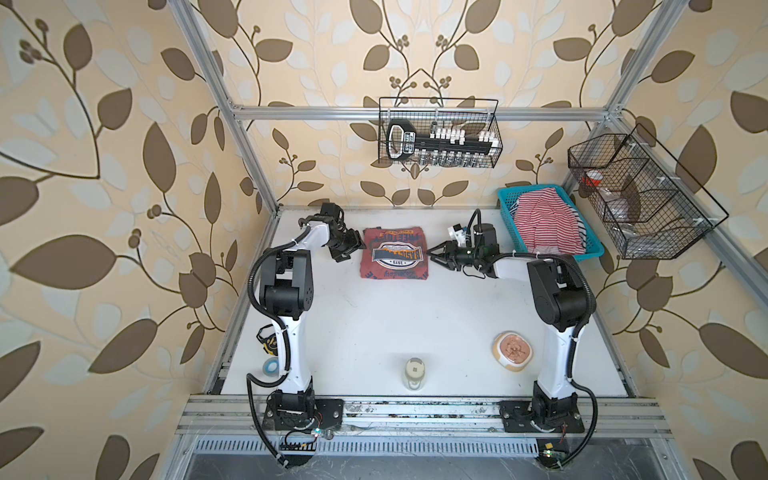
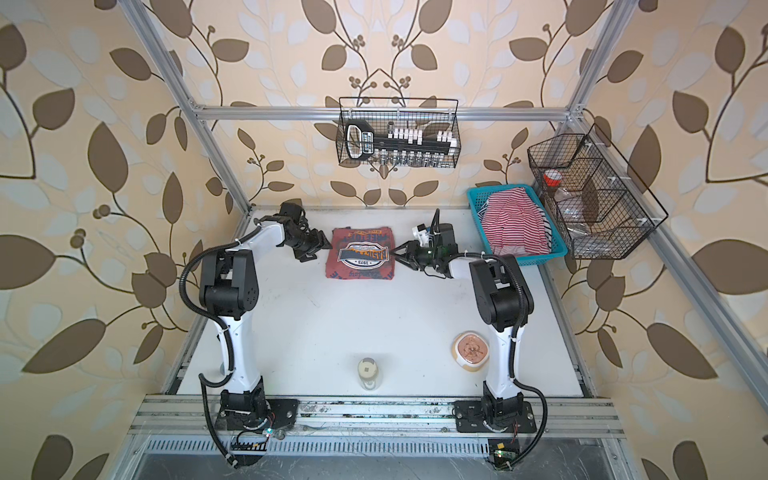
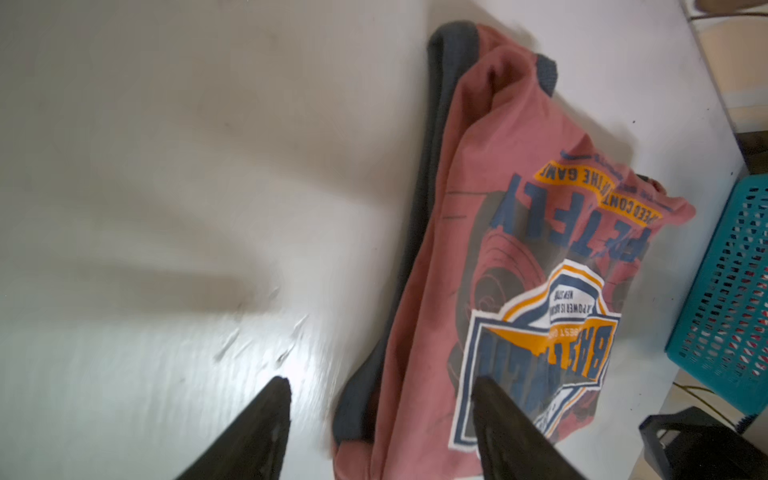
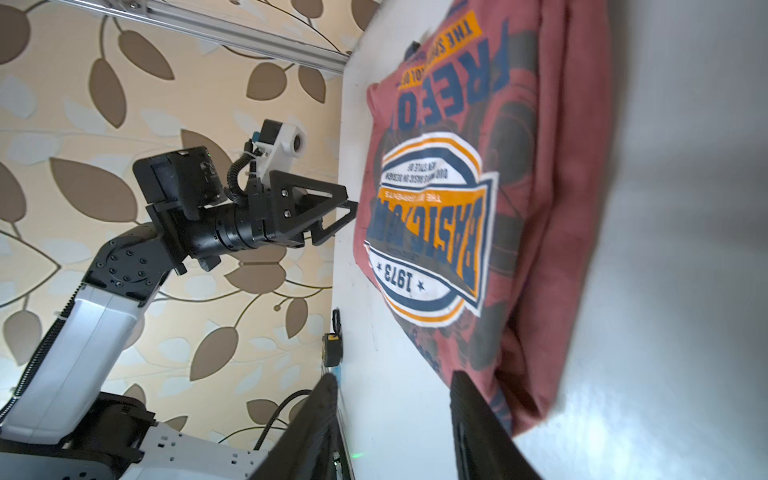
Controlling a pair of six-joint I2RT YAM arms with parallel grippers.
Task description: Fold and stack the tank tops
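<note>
**Tank tops: red one folded, striped one not started**

Red tank top (image 1: 394,252) lies folded in a rough rectangle at the far middle of the table (image 1: 374,324), print up. Striped tank top (image 1: 546,226) is bunched in the blue basket (image 1: 506,203) at the far right corner, unfolded.

My left gripper (image 1: 349,248) sits just beside the red top's left edge and my right gripper (image 1: 434,257) just beside its right edge. Both have jaws spread, nothing pinched.

In the left wrist view one finger overlaps the cloth; can't tell if it touches. I'd lift straight up before swinging away, else the fold could drag open.

My read: striped top is next, and my right arm is nearest. Pinch high on the heap, lift above the basket rim, don't rake the wall.

Room:
- The fold sits close to the back edge, little slack behind
- Middle of the table is open for spreading
- Jar (image 1: 415,372) and bowl (image 1: 513,351) stand near the front edge, well apart from the fold; keep cloth short of them
</note>
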